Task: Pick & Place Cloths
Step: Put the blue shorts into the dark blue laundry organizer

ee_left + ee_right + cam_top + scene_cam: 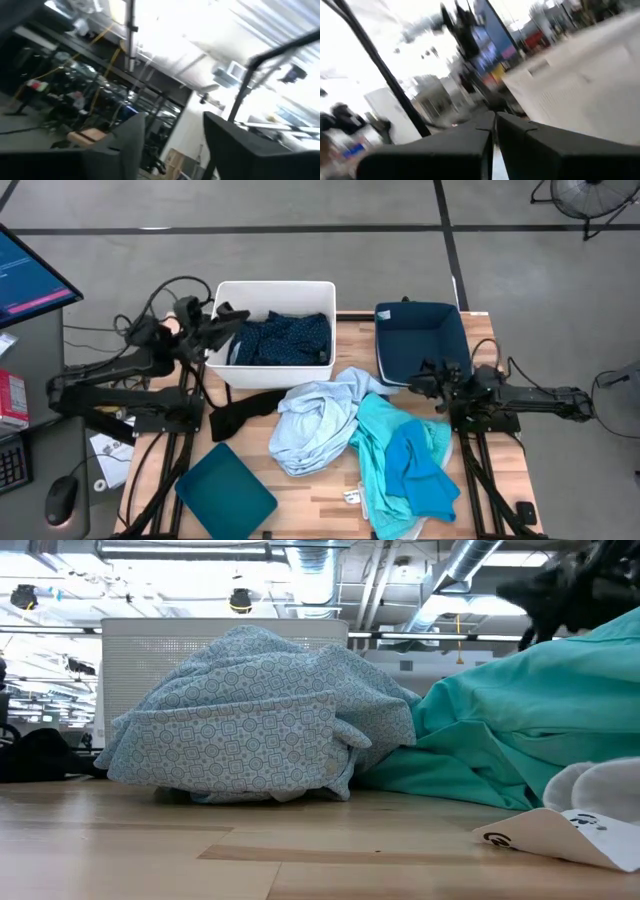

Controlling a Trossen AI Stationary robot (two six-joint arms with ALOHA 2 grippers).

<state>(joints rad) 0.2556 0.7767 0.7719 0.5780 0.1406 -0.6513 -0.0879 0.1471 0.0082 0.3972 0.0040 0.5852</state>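
Note:
A navy white-dotted cloth (285, 338) lies inside the white bin (275, 287). On the table, a black cloth (240, 412) lies flat beside a heaped pale blue cloth (312, 425) (260, 720). The turquoise and aqua cloths (405, 460) (530, 715) are piled to its right. My left gripper (228, 316) (175, 142) is open and empty, raised over the bin's left rim. My right gripper (422, 379) (494, 132) is shut and empty, hovering by the near edge of the dark blue tub (420, 340), above the turquoise pile.
A teal square flat piece (226, 491) sits at the table's near left corner. A white paper tag (352, 497) (555, 830) lies near the front edge. A monitor (30, 275), mouse and cables are off the table's left side. Bare wood shows along the near edge.

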